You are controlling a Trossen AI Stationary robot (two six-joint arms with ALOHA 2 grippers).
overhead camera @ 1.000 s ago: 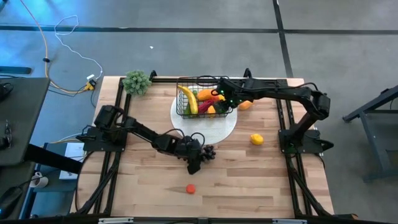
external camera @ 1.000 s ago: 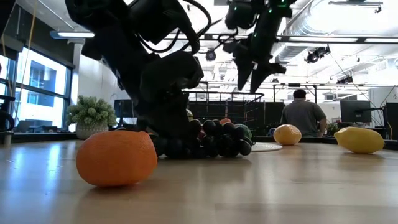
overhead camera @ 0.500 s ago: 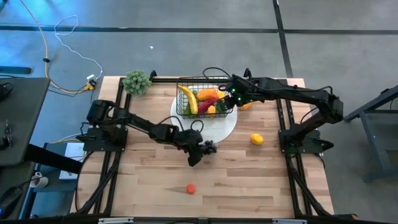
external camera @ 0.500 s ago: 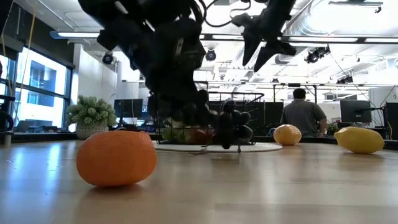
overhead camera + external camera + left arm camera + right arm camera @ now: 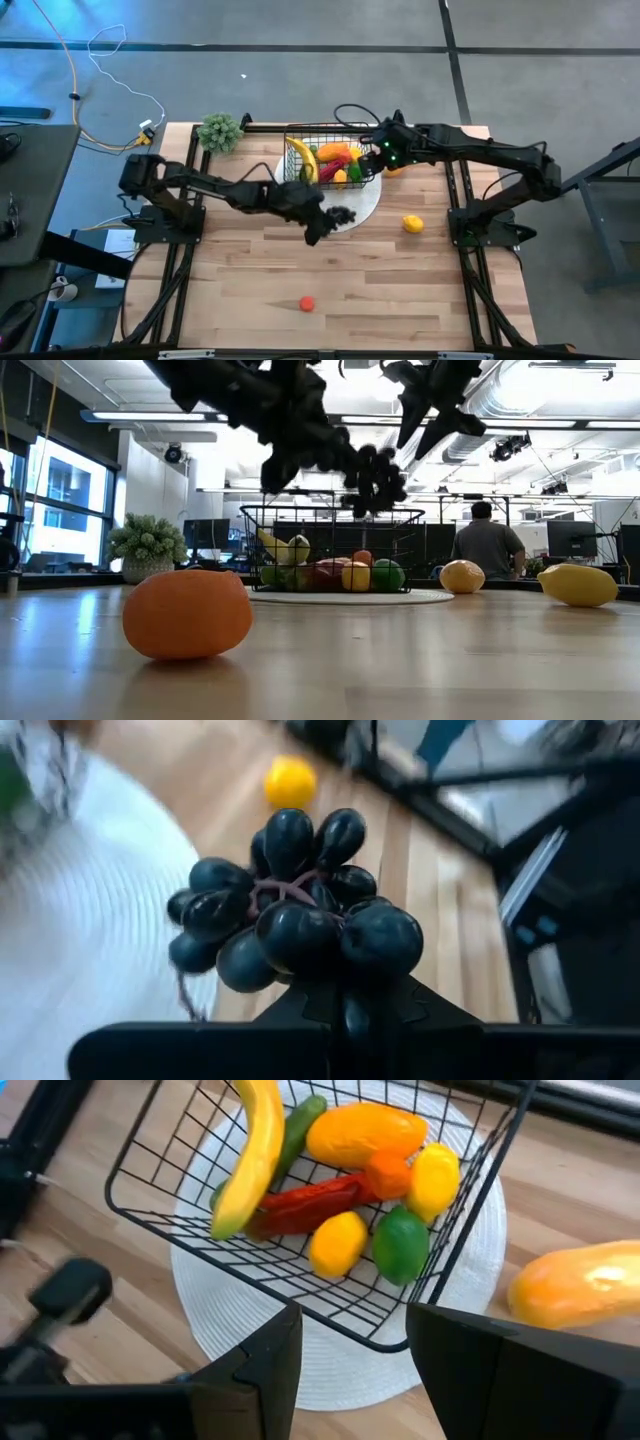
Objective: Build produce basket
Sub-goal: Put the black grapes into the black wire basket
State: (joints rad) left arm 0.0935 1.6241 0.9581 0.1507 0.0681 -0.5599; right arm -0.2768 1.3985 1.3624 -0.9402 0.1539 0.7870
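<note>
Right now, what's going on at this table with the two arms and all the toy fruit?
The left gripper is shut on the dark grape bunch and holds it in the air above the white plate, near the wire basket. The basket already holds a banana, a red chilli and other produce. The right gripper hangs open over the basket's right side. A lemon and a small orange lie loose on the table.

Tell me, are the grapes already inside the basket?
No, the left gripper holds the grape bunch in the air over the white plate, beside the basket, not in it.
</note>
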